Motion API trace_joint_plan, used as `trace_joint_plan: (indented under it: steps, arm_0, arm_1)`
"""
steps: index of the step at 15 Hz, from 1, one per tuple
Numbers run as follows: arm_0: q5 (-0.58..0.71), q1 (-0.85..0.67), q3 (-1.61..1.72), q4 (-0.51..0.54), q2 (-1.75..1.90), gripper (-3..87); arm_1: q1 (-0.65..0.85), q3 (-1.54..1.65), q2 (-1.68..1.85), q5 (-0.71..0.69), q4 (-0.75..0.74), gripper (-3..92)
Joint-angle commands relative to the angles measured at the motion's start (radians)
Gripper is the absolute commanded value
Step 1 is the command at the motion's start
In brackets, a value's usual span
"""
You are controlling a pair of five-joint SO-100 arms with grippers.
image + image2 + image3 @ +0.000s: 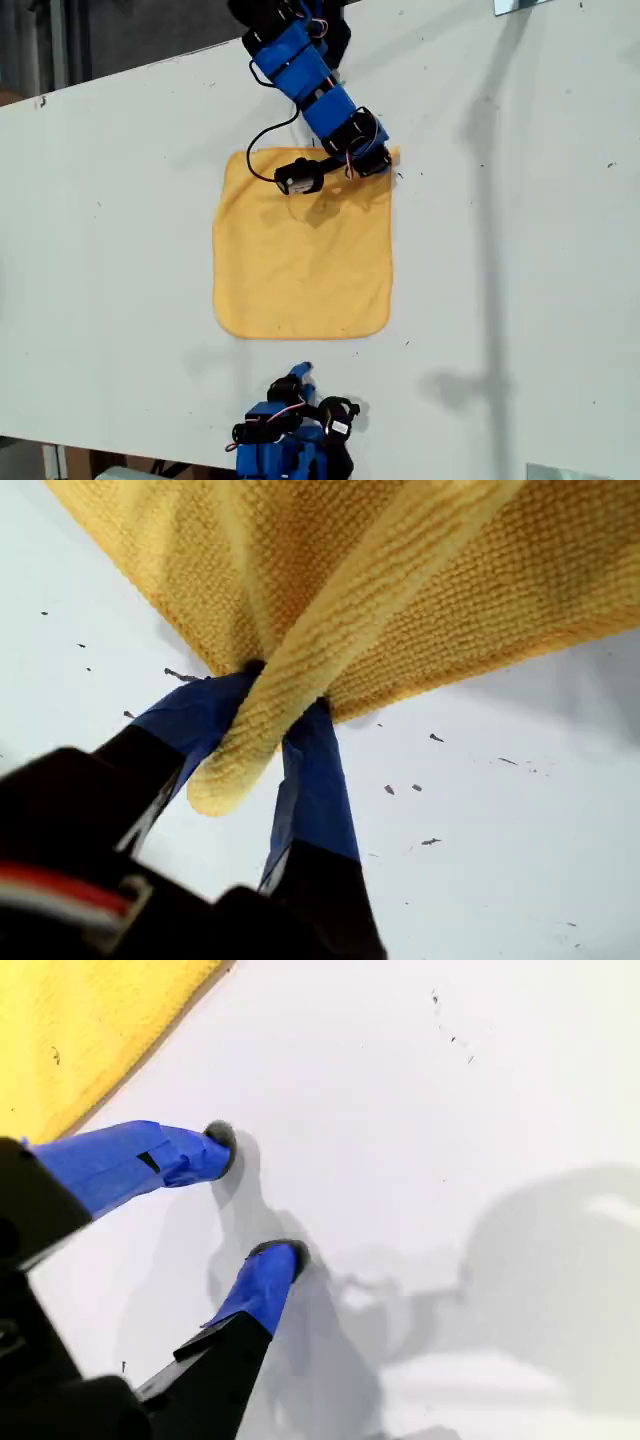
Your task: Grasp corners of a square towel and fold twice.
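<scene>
We find no legible text, label, brand, number or sign on any surface in the three views.

Both arms are built of bright blue printed segments joined by black servo blocks. A thin black cable (pixel 262 140) loops off the far arm (pixel 305 75), beside red and white wires. The near arm (pixel 290 425) carries red and white wires too. My first gripper (pixel 270 710) and my second gripper (pixel 255 1200) each have 2 fingers wrapped in blue tape, black-bodied behind
</scene>
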Motion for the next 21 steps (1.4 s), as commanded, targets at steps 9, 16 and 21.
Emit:
trace_joint_plan:
  steps: [9, 16, 21]
  arm_0:
    - [-0.249, 0.563, -1.175, 0.290, -0.937, 27.2]
    - [-0.221, 0.565, -1.463, 0.273, -1.338, 27.3]
    - [-0.221, 0.584, -1.724, 0.402, -1.508, -0.2]
  arm_1:
    - [-0.043, -0.011, -0.031, -0.006, 0.012, -0.1]
    - [-0.063, -0.043, -0.028, -0.008, 0.031, -0.1]
    - [-0.040, -0.106, -0.029, -0.031, 0.078, -0.1]
